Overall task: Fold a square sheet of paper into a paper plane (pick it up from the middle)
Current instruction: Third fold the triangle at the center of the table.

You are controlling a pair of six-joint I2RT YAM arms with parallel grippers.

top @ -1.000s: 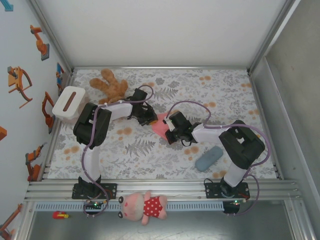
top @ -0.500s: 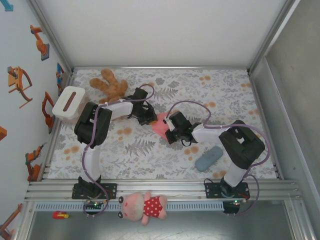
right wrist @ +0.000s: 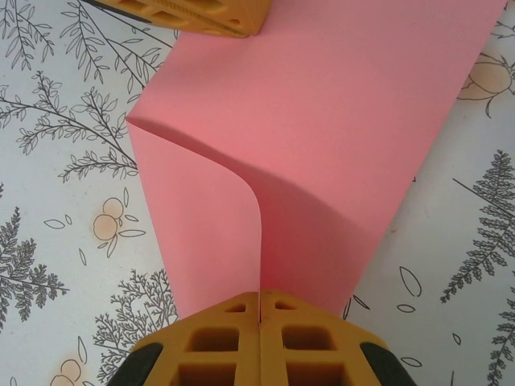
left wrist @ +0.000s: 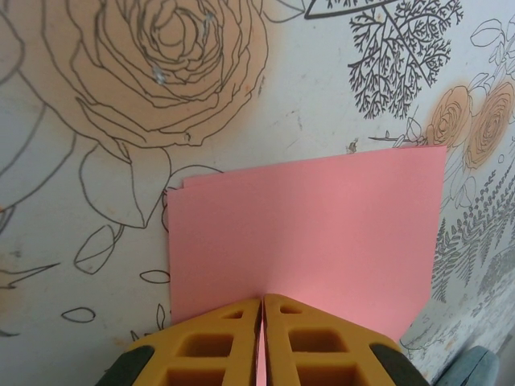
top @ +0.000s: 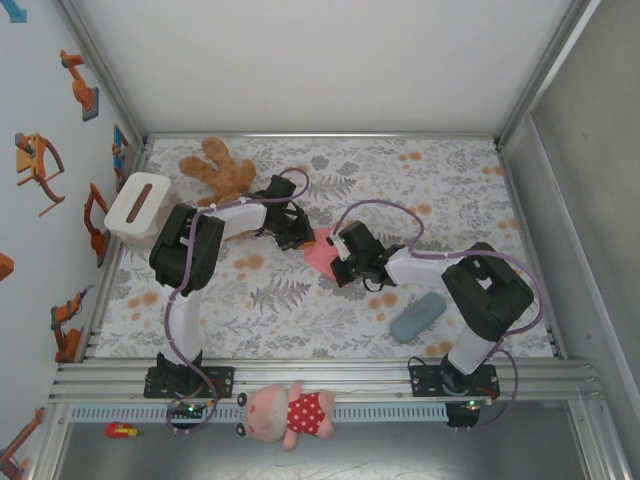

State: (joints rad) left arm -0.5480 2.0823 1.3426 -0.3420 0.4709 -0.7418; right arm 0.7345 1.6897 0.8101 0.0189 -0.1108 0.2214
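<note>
The square sheet of paper (top: 319, 250) is sitting near the middle of the worktop (top: 450, 190), caught between the two arms. It is already doubled over: from the left wrist view (left wrist: 306, 233) two edges are lying almost flush, one peeking out past the other. From the right wrist view (right wrist: 338, 104) one flap is bulging up in a soft roll instead of lying flat.

The left gripper (left wrist: 263, 304) is resting on the paper, its fingers slightly apart on the pink. The right gripper (right wrist: 259, 299) is clamping one edge tightly.

Over the last second very little has been changing. The paper is keeping its place, and both arms are only settling a touch (the left elbow is nudging slightly). To me that reads as holding and pressing a first fold rather than starting a new one, so the task is still early.

There is no nose yet, so the sheet is not pointing anywhere. From above it is showing as a short oblong, its long axis running roughly far-to-near with a slight slant, crosswise to the line between the fingers. I cannot tell whether it is resting on the cloth or hanging just above it.

Further out, a brown teddy bear (top: 220, 170) is lying at the far left, and a grey-blue pouch (top: 418, 316) is lying near the right arm.
</note>
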